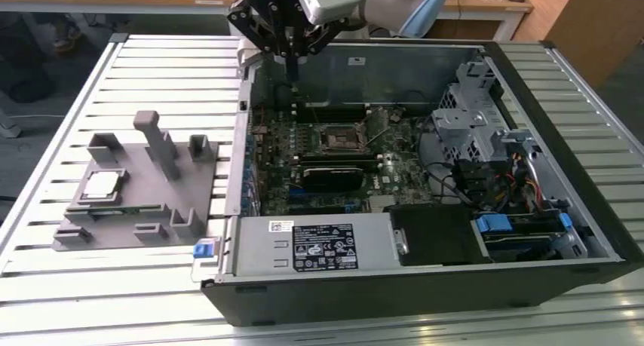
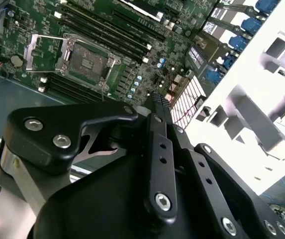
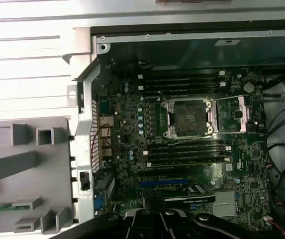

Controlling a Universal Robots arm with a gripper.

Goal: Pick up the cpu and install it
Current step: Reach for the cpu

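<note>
Hovering over case (image 1: 423,289) edge in exterior view: claw (image 1: 292,71), fingers pinched together, nothing held. cpu (image 1: 101,185) outside case, flat in grey holder (image 1: 151,210) on bench (image 1: 161,67), silver top up, presumably staged for top-down grab.
Second wrist view: claw (image 2: 157,99) closed, above board inside case; socket (image 2: 87,62) empty, frame swung open, likely to receive chip.
First wrist view: socket (image 3: 189,117) bare, mid-case.
</note>
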